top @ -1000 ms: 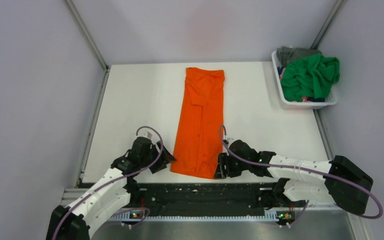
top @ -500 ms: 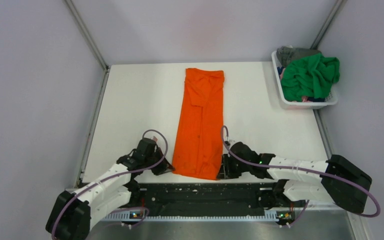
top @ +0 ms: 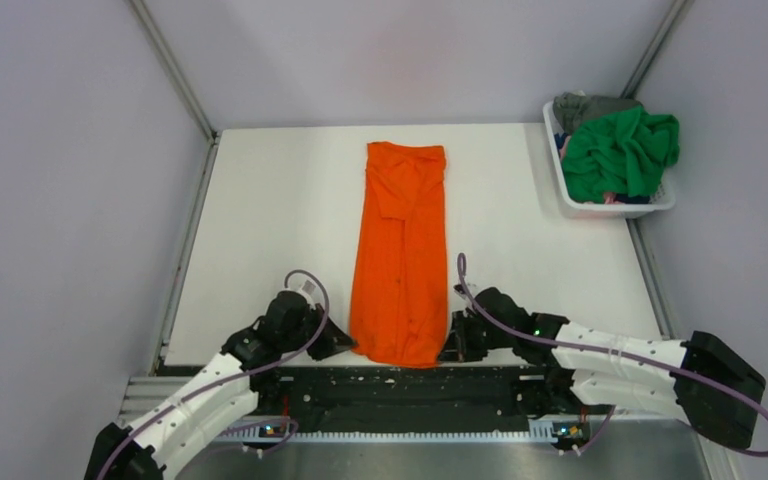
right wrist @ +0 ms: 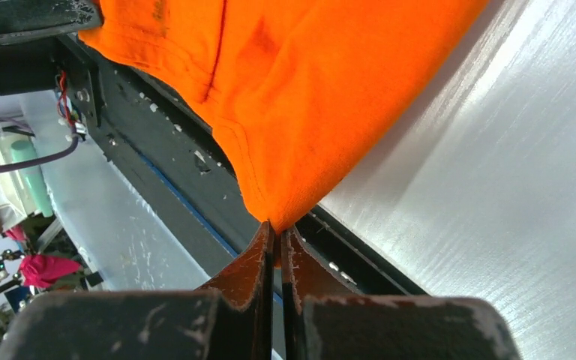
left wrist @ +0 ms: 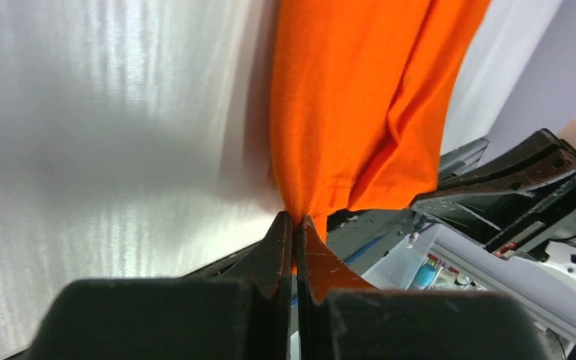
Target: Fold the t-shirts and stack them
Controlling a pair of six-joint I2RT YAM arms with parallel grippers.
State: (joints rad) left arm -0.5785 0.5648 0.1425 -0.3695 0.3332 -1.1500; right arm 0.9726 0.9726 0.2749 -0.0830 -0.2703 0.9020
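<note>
An orange t-shirt (top: 402, 250), folded into a long narrow strip, lies down the middle of the white table (top: 260, 220). Its near hem hangs slightly over the table's front edge. My left gripper (top: 345, 340) is shut on the hem's near left corner (left wrist: 304, 206). My right gripper (top: 450, 345) is shut on the near right corner (right wrist: 281, 210). Both corners are pinched between the closed jaws, in the left wrist view (left wrist: 294, 221) and in the right wrist view (right wrist: 276, 229). A green t-shirt (top: 620, 150) and a grey one (top: 585, 104) sit bunched in the basket.
A white slatted basket (top: 610, 208) stands at the table's back right corner. Grey walls close in the back and sides. A black rail (top: 410, 385) runs along the table's near edge, under the shirt's hem.
Both grippers have closed on the orange shirt's near corners. They have drawn the hem toward the front edge, sliding the whole shirt slightly nearer.
</note>
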